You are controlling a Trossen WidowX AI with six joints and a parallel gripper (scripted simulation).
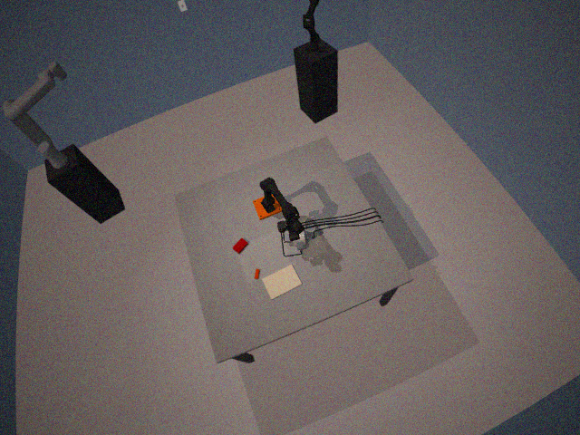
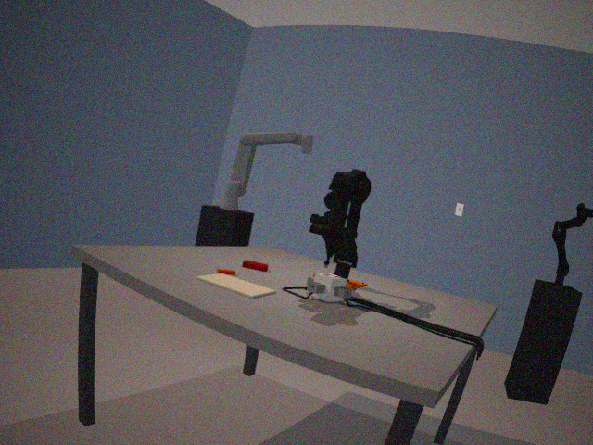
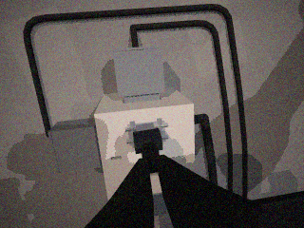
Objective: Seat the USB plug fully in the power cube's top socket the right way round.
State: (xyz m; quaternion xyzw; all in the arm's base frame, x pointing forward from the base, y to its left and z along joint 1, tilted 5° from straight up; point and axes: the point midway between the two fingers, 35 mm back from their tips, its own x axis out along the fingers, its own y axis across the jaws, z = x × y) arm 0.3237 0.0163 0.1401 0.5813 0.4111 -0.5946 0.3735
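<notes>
The white power cube [image 2: 332, 290] [image 3: 178, 116] stands on the table, with grey adapter blocks on its sides. My gripper [image 2: 327, 262] [image 3: 152, 164] points down over its top, shut on the small grey USB plug [image 2: 326, 265] [image 3: 144, 126]. The plug appears above the cube's top face; the gap is too small to measure. In the wrist view the cube's sides run nearly square to the picture. A dark slot [image 3: 115, 158] shows on the left of the top; the fingers hide much of the rest, including the socket under the plug.
Black cables [image 1: 343, 217] [image 3: 231, 119] loop around the cube and run to the table's edge. A cream board [image 1: 282, 282] [image 2: 234, 285], a red block [image 1: 240, 246] [image 2: 255, 265] and a small orange piece [image 1: 256, 274] [image 2: 226, 272] lie on the table. Grey adapters [image 3: 139, 73] [image 3: 74, 151] flank the cube.
</notes>
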